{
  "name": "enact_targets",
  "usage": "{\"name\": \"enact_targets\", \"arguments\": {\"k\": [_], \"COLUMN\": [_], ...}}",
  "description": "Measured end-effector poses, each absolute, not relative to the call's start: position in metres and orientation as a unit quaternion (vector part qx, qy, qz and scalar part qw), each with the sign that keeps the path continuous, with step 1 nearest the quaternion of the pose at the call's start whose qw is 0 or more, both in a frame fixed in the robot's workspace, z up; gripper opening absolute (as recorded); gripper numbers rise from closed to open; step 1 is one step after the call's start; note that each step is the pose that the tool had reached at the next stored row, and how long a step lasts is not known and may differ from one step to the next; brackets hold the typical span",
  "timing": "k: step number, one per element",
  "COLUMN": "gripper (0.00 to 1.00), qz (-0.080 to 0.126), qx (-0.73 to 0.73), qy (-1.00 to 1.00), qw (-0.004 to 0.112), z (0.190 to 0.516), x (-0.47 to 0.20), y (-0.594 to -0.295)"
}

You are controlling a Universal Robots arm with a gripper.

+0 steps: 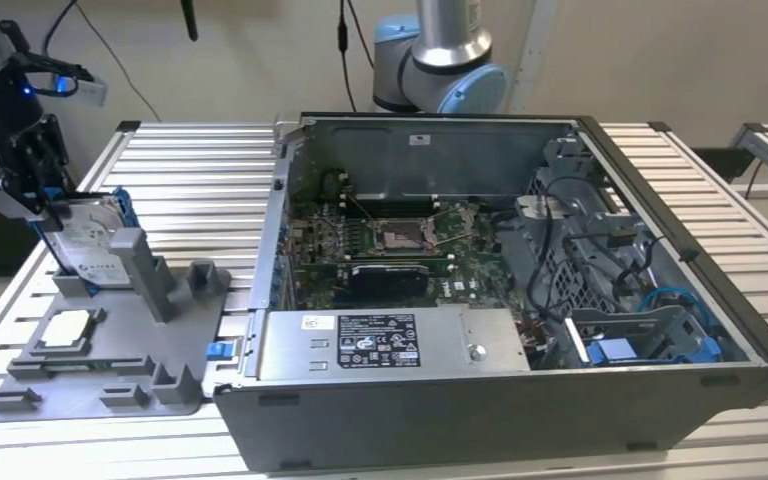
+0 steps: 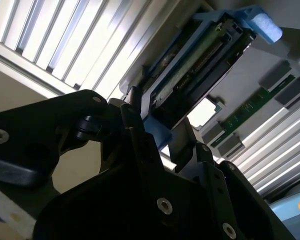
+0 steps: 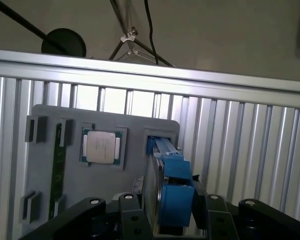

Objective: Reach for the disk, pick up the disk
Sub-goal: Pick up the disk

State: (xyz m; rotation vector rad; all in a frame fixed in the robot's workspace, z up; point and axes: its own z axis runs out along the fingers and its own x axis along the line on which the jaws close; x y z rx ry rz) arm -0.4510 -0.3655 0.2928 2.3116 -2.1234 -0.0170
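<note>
the slatted bench (image 1: 197,160) carries an open computer case (image 1: 491,420) on the exterior view's right and a grey fixture tray (image 1: 104,375) on its left. the disk (image 1: 91,240) stands on edge in an upright slot of that tray, label face showing, blue bracket along its rim, and it is seated, not lifted. the gripper (image 1: 45,205) is down on the disk's upper end. in the first wrist view its jaws sit one on each side of the blue bracket with no gap that i can make out, so it looks closed on the disk. i'd call the reach done and the grasp made, with the pick-up itself not yet begun. a lift from here would call for a straight pull along the slot, no twist, or the bracket may bind. the small square chip (image 3: 102,146) lies flat in its pocket just beside the slot, untouched.
</note>
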Motion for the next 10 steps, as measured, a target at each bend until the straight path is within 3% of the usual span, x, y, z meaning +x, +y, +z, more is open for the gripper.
{"name": "enact_targets", "arguments": {"k": [10], "gripper": [1.00], "qz": [-0.005], "qx": [0.720], "qy": [-0.693], "qw": [0.001], "z": [0.279], "x": [-0.453], "y": [-0.365]}}
